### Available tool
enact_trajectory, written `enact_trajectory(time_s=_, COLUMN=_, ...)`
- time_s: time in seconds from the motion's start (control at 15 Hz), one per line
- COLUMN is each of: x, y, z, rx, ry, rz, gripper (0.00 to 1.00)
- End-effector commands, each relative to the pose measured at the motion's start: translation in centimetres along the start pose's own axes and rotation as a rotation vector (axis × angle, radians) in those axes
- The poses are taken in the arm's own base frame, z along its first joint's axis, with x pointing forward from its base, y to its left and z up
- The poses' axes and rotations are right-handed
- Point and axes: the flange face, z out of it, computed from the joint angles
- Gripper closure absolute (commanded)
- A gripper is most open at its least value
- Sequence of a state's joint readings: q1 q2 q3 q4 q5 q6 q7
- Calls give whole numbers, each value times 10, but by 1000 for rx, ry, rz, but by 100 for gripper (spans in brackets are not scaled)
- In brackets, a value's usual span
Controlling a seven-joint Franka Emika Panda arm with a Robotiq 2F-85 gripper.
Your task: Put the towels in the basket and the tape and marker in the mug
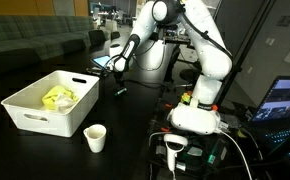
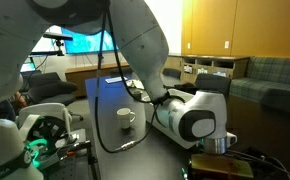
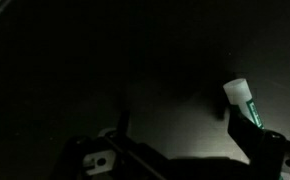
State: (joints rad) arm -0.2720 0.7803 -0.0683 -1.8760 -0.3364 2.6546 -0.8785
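Observation:
In an exterior view the white basket stands at the left of the dark table, with a yellow towel lying inside it. I cannot make out the white towel. The small white mug stands in front of the basket; it also shows beyond the arm. My gripper hangs open just above the table, right of the basket. In the wrist view the marker, with a white cap and green label, lies on the table beside my right finger; the gripper is open and empty. The tape is out of view.
The robot base stands on the table's right side with cables and a small white device in front of it. A lit laptop screen is at the far right. A couch lies behind the table.

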Motion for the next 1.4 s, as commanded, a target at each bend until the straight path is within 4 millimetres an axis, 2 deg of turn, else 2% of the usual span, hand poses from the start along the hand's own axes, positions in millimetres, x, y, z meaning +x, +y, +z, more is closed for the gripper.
enact_trajectory(time_s=0.0, x=1, y=-5, z=-9, rx=-34, ry=11, rz=-56, gripper=0)
enact_trajectory(time_s=0.27, x=4, y=-13, z=-8, rx=-37, ry=7, rz=-104, gripper=0)
enact_trajectory(time_s=0.53, x=-6, y=-20, z=-11, rx=-43, ry=6, rz=-97, gripper=0)
enact_trajectory(time_s=0.93, x=-25, y=-18, z=-33, rx=-82, ry=15, rz=-62, gripper=0)
enact_trajectory(time_s=1.33, x=-15, y=-34, z=-46, rx=-77, ry=19, rz=-123, gripper=0)
